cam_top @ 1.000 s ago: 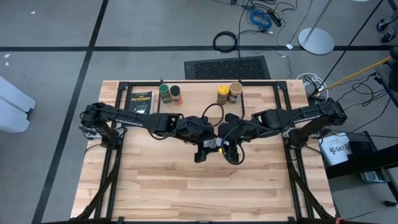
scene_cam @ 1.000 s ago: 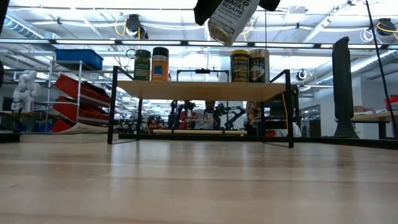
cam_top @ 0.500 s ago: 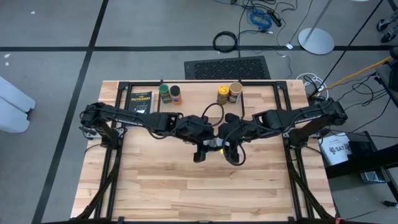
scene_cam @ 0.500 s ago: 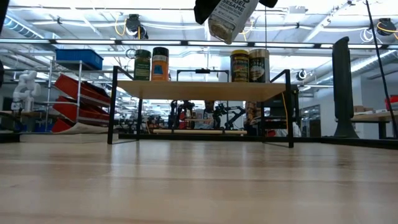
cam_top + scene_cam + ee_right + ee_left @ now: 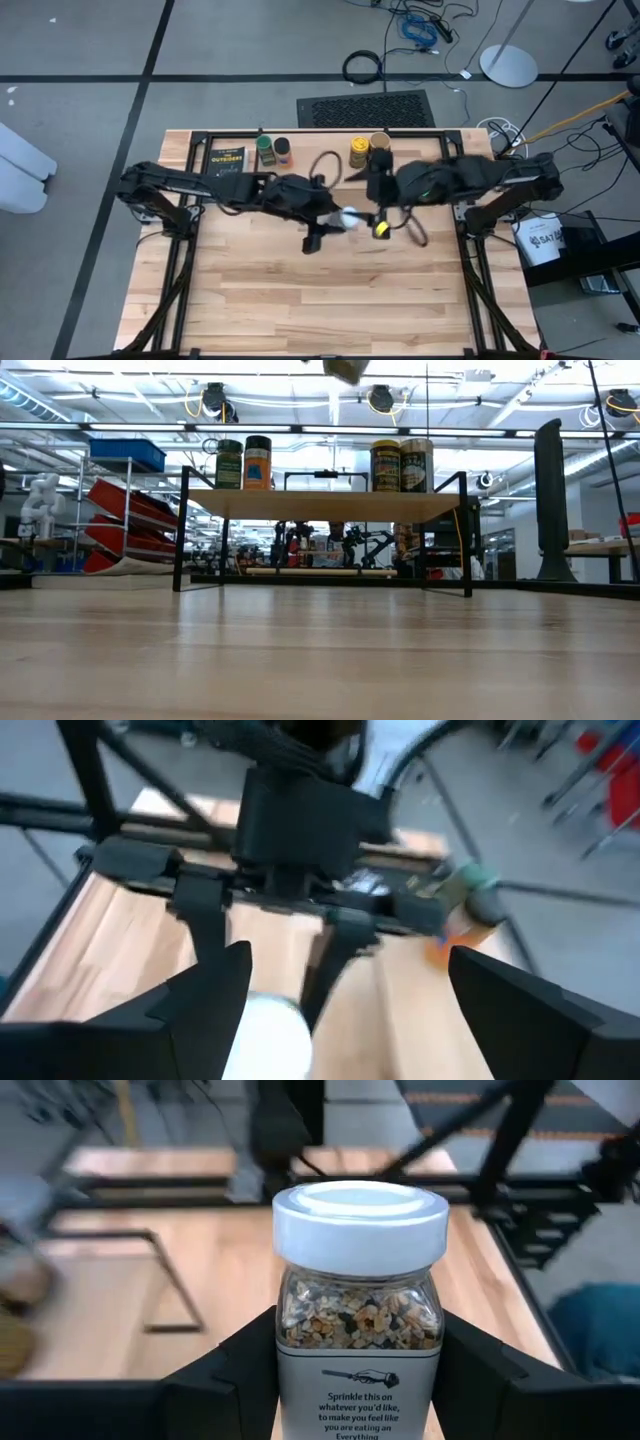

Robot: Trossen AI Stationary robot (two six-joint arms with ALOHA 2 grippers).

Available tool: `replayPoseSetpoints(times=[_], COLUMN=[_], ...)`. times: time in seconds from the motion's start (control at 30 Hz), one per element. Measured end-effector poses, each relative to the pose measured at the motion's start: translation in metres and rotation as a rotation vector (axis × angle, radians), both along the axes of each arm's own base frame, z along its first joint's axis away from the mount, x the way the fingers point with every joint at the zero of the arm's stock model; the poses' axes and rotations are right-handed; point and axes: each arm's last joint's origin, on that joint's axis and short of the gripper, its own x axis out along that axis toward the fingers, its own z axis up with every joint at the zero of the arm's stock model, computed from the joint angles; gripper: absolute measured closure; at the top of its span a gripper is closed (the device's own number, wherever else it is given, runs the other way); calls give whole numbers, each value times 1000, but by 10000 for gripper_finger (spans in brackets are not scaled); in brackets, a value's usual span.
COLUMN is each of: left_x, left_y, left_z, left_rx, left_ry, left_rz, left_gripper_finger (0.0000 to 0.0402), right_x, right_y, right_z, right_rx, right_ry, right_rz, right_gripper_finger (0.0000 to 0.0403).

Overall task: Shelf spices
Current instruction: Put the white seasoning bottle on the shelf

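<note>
High view, arms: two dark six-joint arms are seen reaching inward over the light wooden worktop, the left claw and the right claw close to each other.
High view, held jar: one small white-lidded spice jar is gripped in the left claw above the middle of the worktop, lid end turned toward the right arm.
High view, shelf: one low narrow rack with a light wood plank top and thin black rod legs is set along the far edge of the worktop.
High view, shelved jars: four jars are counted on it; a green-lidded jar and a dark-lidded orange jar stand as one pair, a yellow-lidded jar and a tan-lidded jar as another.
High view, other: one flat black book with yellow lettering is seen lying left of the green-lidded jar.
Low view: the same four jars are seen upright on the plank in two pairs; only the bottom corner of the held jar is caught at the upper edge, high above the worktop.
Left wrist view: the white-lidded jar is clamped between both dark fingers, half closed on its glass body, seeds and a printed label being visible.
Right wrist view: the right claw's fingers are spread wide with nothing between them; the white lid is seen beyond them, blurred.
</note>
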Motion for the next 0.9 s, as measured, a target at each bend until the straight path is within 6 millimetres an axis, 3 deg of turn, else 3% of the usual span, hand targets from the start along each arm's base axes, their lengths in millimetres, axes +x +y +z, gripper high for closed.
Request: replayPoseSetpoints(times=[0.17,0.47,0.7,0.9], left_x=[-25,-74,-81,-71], left_y=[7,26,42,46], left_z=[30,77,74,66], left_rx=[77,169,167,167], left_ry=[-101,-266,-204,-169], left_rz=[85,201,217,216], left_gripper_finger=[200,200,200,200], right_x=[-11,1,15,28], right_y=[-6,-37,-70,-86], right_z=[28,31,29,16], right_rx=[-69,-77,1,81], right_ry=[-82,-138,-183,-136], right_rz=[-9,30,169,186], right_gripper_finger=[74,73,73,73])
